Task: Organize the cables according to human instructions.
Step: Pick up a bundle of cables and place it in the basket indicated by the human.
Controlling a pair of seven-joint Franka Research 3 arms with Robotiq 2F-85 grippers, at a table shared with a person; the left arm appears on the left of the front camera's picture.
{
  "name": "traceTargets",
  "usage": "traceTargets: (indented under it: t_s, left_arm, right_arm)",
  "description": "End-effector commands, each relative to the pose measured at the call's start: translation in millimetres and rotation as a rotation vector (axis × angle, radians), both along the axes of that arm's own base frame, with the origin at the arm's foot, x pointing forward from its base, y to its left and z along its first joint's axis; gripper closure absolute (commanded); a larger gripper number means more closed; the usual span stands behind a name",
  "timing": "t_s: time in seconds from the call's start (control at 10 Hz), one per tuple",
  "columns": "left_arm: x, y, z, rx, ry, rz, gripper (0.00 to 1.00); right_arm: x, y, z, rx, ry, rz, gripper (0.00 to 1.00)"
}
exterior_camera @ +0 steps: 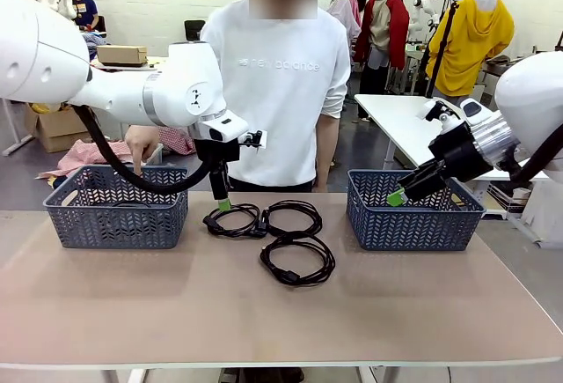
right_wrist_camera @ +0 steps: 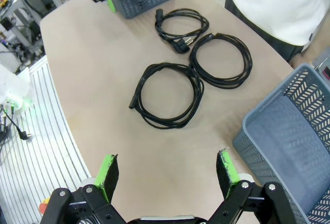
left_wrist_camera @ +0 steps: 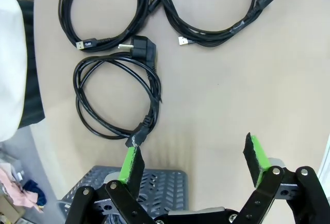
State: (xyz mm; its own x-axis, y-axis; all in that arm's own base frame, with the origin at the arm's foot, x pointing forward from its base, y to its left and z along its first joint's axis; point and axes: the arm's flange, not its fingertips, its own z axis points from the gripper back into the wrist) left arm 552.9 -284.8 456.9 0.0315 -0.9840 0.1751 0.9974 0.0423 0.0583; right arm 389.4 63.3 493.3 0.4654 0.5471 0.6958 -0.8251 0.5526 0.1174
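Nearest the bottom of the front view, one cable (exterior_camera: 297,261) lies coiled at the middle of the table (exterior_camera: 264,321). Two more lie just behind it: the left coil (exterior_camera: 233,220) and the right coil (exterior_camera: 295,216), lying close together. The left gripper (exterior_camera: 224,203) hangs right over the left coil, jaws spread wide and empty. The right gripper (exterior_camera: 400,195), equally wide and empty, sits above the right basket (exterior_camera: 413,224). Farther back, the person's hand (exterior_camera: 141,147) points a finger down at the left basket (exterior_camera: 114,220), so this coil probably belongs there.

In the left wrist view the coil sits left of the gap between the pads. The arm should shift until the bundled loops lie between them, then pinch all the strands together, not one end. The coil's round plug (left_wrist_camera: 139,46) rests against a neighbouring coil, so a slow, straight lift should avoid dragging that one along.

The left basket's mesh hides its inside, so I cannot tell whether another cable lies in it. The upper two coils are cut off at the wrist view's top edge.
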Motion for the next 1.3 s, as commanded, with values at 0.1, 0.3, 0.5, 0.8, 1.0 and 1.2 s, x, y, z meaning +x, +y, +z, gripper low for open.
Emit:
traceTargets:
  t_s: [0.1,0.3,0.5,0.8,1.0,1.2]
  left_arm:
    - [0.0,0.0,0.0,0.000,0.000,0.000,0.00]
    - [15.2,-6.1,-25.4,0.048,-0.039,-0.021,0.00]
    - [25.3,-10.5,-45.4,0.084,-0.033,-0.069,0.00]
    - [40.1,-19.3,-69.5,0.118,-0.033,-0.110,0.00]
    - [47.4,-23.6,-85.4,0.150,-0.036,-0.119,0.00]
    - [51.0,-25.0,-95.2,0.163,-0.022,-0.116,0.00]
  right_arm:
    - [3.5,-0.8,-0.8,0.020,-0.020,0.019,0.00]
    - [3.5,-0.8,-0.8,0.020,-0.020,0.019,0.00]
    - [3.5,-0.8,-0.8,0.020,-0.020,0.019,0.00]
    - [3.5,-0.8,-0.8,0.020,-0.020,0.019,0.00]
    - [3.5,-0.8,-0.8,0.020,-0.020,0.019,0.00]
    - [3.5,-0.8,-0.8,0.020,-0.020,0.019,0.00]
